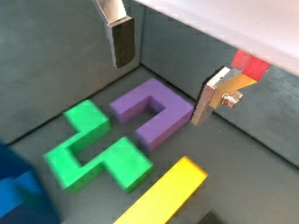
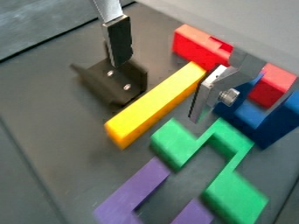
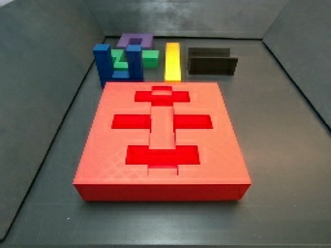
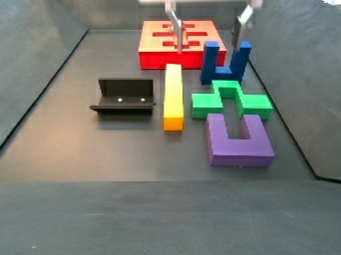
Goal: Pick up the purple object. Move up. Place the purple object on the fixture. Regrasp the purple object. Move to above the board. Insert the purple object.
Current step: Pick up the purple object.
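The purple object (image 1: 152,112) lies flat on the dark floor with its U opening toward the green block (image 1: 93,144); in a side view it is the piece nearest the camera (image 4: 240,139). My gripper (image 1: 166,70) hangs open and empty well above it, one finger on each side in that wrist view. Only the fingertips (image 4: 170,10) show in a side view, at the frame's upper edge. The fixture (image 4: 123,97) stands apart, across the yellow bar (image 4: 173,95). The red board (image 3: 162,131) lies beyond the blue block (image 4: 224,65).
The green block (image 4: 229,102) lies close to the purple object's open end, and the blue block stands upright just behind it. The yellow bar (image 2: 158,105) lies between these pieces and the fixture (image 2: 111,79). Grey walls enclose the floor.
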